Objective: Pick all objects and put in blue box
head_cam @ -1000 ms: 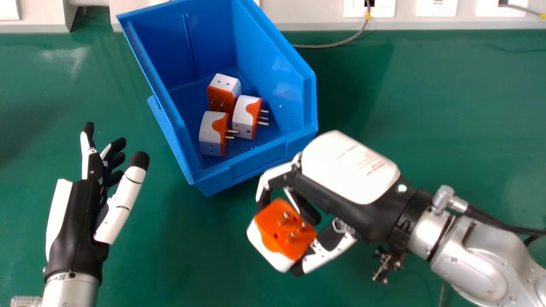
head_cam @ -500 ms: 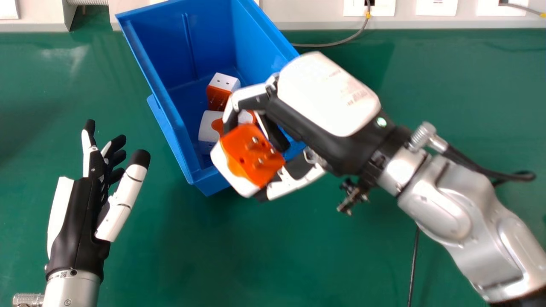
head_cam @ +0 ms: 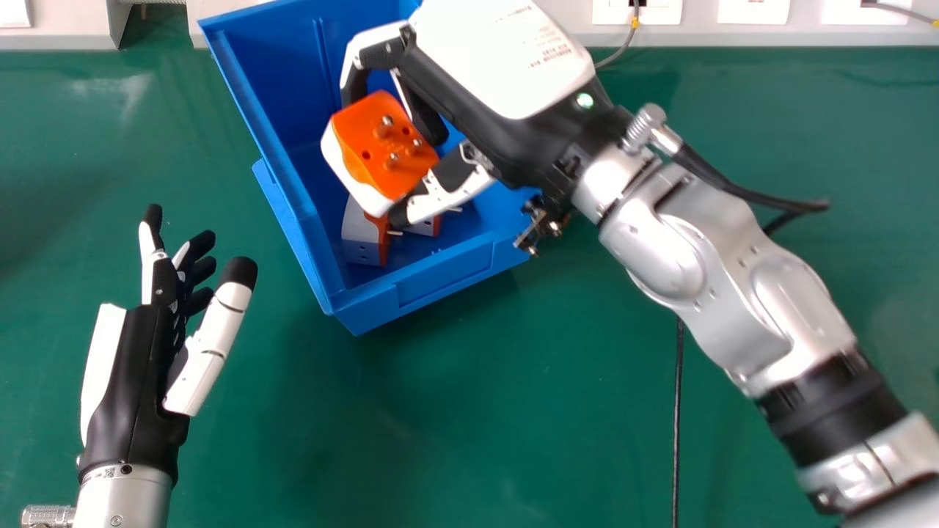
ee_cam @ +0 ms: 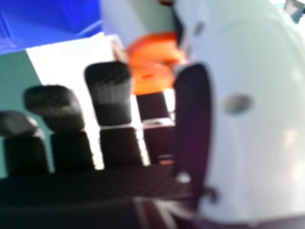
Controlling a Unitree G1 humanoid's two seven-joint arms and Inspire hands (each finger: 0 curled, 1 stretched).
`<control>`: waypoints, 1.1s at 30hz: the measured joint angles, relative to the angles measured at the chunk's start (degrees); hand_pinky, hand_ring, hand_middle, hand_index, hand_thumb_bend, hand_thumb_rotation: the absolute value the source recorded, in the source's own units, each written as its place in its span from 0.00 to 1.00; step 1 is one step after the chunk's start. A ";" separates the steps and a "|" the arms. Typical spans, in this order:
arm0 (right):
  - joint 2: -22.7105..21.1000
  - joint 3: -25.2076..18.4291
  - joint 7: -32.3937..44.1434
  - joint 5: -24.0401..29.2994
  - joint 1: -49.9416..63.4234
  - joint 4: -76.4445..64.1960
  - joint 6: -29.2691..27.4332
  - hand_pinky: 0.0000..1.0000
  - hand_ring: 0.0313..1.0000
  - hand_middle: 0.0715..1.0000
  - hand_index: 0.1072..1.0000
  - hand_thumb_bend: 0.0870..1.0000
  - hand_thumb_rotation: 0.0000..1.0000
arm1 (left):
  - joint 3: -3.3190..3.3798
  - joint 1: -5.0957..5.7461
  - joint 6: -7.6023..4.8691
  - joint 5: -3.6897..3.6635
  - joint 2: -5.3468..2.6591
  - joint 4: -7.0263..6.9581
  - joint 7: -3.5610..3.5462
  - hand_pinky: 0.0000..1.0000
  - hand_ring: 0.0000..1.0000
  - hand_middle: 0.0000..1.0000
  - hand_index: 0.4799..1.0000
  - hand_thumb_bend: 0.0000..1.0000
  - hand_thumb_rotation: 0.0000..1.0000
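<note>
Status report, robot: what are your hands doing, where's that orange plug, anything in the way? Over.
Right hand gripping orange-and-white plug over blue box. Left hand open, left of box. Other plugs in box; no other obstacle seen.

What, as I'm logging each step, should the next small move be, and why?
I'd probably lower the right robot hand slightly into the box: it grips a plug over the box's opening, and other plugs lie inside, so a gentle drop seems wise.
</note>
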 measured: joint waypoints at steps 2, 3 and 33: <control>0.92 0.84 -1.26 -1.07 -2.83 4.18 0.55 0.07 0.10 0.15 0.41 0.45 0.15 | 0.01 0.10 -0.04 -0.05 -0.02 -0.02 -0.03 0.90 0.92 0.94 0.86 0.60 0.85; 1.34 1.42 -1.87 -1.29 -4.23 6.24 0.93 0.07 0.10 0.15 0.41 0.45 0.15 | 0.01 0.21 -0.04 -0.06 -0.05 -0.08 -0.05 0.90 0.92 0.94 0.86 0.60 0.85; 17.46 12.95 -6.60 -2.75 -29.62 52.51 12.08 0.11 0.13 0.37 0.43 0.47 0.04 | -0.12 1.94 0.20 -0.20 -0.97 -1.56 -0.14 0.90 0.92 0.94 0.86 0.60 0.85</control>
